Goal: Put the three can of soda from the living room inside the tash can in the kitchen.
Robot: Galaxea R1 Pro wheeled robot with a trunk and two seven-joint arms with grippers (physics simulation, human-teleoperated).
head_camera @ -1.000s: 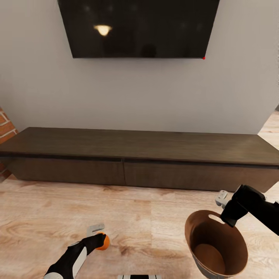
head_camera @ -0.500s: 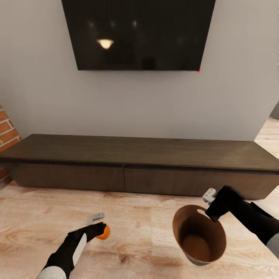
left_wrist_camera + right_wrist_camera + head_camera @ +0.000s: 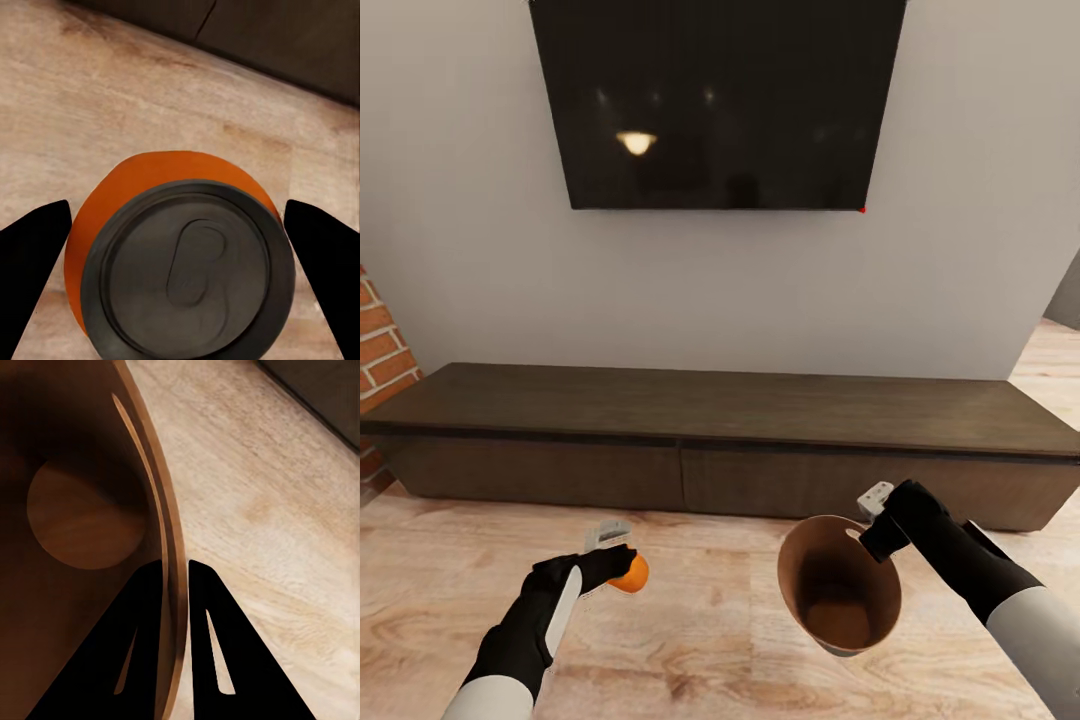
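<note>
Left gripper (image 3: 612,562) carries an orange can (image 3: 630,574) between its two fingers (image 3: 34,277), which lie against the can's sides; the wrist view looks straight down on the grey lid (image 3: 189,271), so the can sits end-on to the camera. Right gripper (image 3: 880,520) is closed on the rim of the bin (image 3: 840,590): one finger inside the wall, one outside, with the thin wall between them. The bin hangs clear of the plank floor (image 3: 710,640), tilted with its mouth toward the camera, and its brown bottom appears bare. Can and bin are well apart, each held over the floor in front of a low dark TV stand (image 3: 720,430) under a wall TV (image 3: 718,100). Brick (image 3: 380,350) shows at the left edge.

Risks, as judged from this pose:
- The bin is held by a pinch on one point of a thin rim. A swing or a quick turn of the base could let it pivot or slip out.
- With the mouth tilted sideways, a can dropped in could roll back out.
- The can's smooth round side offers little purchase; a jolt could work it loose onto the floor.
- Both arms are low and forward, so a close pass by the TV stand could knock either load.
</note>
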